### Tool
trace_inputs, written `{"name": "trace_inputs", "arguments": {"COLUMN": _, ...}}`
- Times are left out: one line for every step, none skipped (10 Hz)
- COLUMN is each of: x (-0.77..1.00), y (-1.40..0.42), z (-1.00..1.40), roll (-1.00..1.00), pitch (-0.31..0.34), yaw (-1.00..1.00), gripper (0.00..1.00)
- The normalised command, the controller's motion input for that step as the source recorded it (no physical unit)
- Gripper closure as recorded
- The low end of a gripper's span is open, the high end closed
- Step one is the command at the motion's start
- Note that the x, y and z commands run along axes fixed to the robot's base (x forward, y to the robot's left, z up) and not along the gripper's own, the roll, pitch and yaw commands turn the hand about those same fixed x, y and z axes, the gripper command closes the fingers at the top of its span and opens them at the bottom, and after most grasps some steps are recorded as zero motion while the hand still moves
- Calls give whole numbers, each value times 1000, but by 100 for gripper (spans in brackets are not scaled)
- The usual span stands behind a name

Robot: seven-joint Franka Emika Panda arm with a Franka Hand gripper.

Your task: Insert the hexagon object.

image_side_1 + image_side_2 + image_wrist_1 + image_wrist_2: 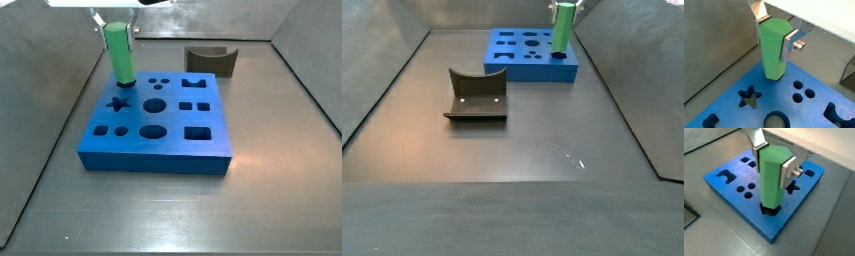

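My gripper [774,32] is shut on the hexagon object [773,50], a bright-green peg held upright near its top end; both show in the other wrist view too, gripper [773,159] and peg [771,183]. The peg's lower end is just above a dark hexagonal hole [771,210] at a corner of the blue block [724,189]. In both side views the peg [120,55] [563,30] stands at the block's [154,162] [529,71] corner, with the gripper [114,22] [565,5] above it.
The blue block has several other shaped holes, among them a star [749,96], round holes [803,92] and an oval [777,121]. A dark grey curved block [210,60] [476,97] stands apart on the floor. Grey walls enclose the floor.
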Motion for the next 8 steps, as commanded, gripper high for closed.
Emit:
{"name": "trace_inputs", "arguments": {"x": 0, "y": 63, "z": -431, "roll": -13, "pitch": -71, "yaw": 0, "gripper": 100}}
{"name": "trace_inputs", "arguments": {"x": 0, "y": 80, "z": -334, "roll": -57, "pitch": -59, "yaw": 0, "gripper": 100}}
{"name": "trace_inputs", "arguments": {"x": 0, "y": 117, "z": -246, "roll": -74, "pitch": -33, "yaw": 0, "gripper": 100}}
{"name": "trace_inputs", "arguments": {"x": 0, "y": 166, "z": -254, "roll": -60, "pitch": -21, "yaw": 0, "gripper": 100}}
{"name": "trace_inputs", "arguments": {"x": 0, "y": 166, "z": -286, "roll": -44, "pitch": -30, "yaw": 0, "gripper": 100}}
{"name": "trace_inputs", "arguments": {"x": 0, "y": 223, "z": -257, "roll": -47, "pitch": -30, "yaw": 0, "gripper": 100}}
{"name": "trace_inputs", "arguments": {"x": 0, "y": 177, "z": -291, "roll": -44, "pitch": -44, "yaw": 0, "gripper": 100}}
{"name": "trace_inputs", "arguments": {"x": 0, "y": 123, "z": -286, "roll": -20, "pitch": -44, "yaw": 0, "gripper": 100}}
